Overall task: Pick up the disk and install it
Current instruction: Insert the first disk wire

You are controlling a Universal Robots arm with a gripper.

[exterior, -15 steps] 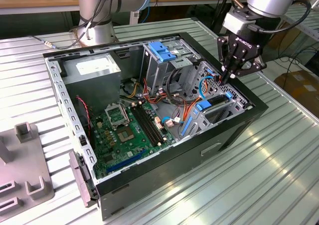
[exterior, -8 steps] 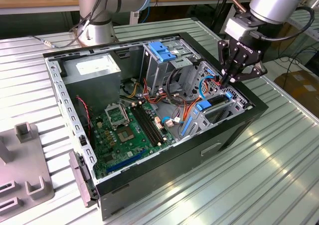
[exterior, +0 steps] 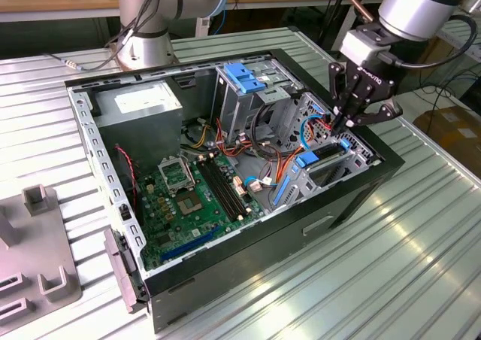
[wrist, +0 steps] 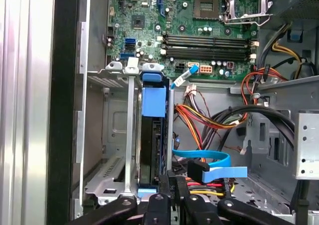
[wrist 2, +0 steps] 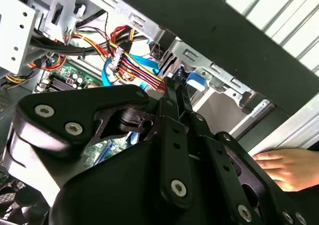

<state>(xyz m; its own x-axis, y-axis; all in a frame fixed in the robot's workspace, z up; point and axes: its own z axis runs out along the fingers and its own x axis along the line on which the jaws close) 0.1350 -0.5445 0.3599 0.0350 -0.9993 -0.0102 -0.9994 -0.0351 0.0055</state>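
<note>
Exterior view: an open black computer case (exterior: pixel 353 197) lies on its side on a ribbed metal table (exterior: pixel 421 265), with the green motherboard (exterior: pixel 192 197) facing up. The gripper (exterior: pixel 347 122) hangs over the case's corner at the exterior view's right, its fingers drawn nearly together and pointing down at the drive bay (exterior: pixel 331 159). The disk's blue frame (exterior: pixel 307 159) shows in that bay, standing on edge among the metal rails. A grey power supply box (exterior: pixel 139 103) sits at the far corner of the case, and a blue latch (exterior: pixel 246 77) tops the tall metal cage beside it.

Second wrist view: the fingers (wrist 2: pixel 179 93) nearly meet at their tips, not quite closed, just above a blue plastic piece (wrist 2: pixel 194 80) at the bay's edge. Red, yellow and blue cables (wrist 2: pixel 134 65) run behind. A person's hand (wrist 2: pixel 286 168) rests outside the case.

First wrist view: the disk (wrist: pixel 152 135) stands upright in the bay between two metal rails, its blue frame tab (wrist: pixel 153 101) towards the motherboard (wrist: pixel 199 16). The fingers (wrist: pixel 172 182) sit nearly closed at the disk's near end, touching or just above it; I cannot tell which. A blue flat cable (wrist: pixel 214 165) lies just beside them.
</note>
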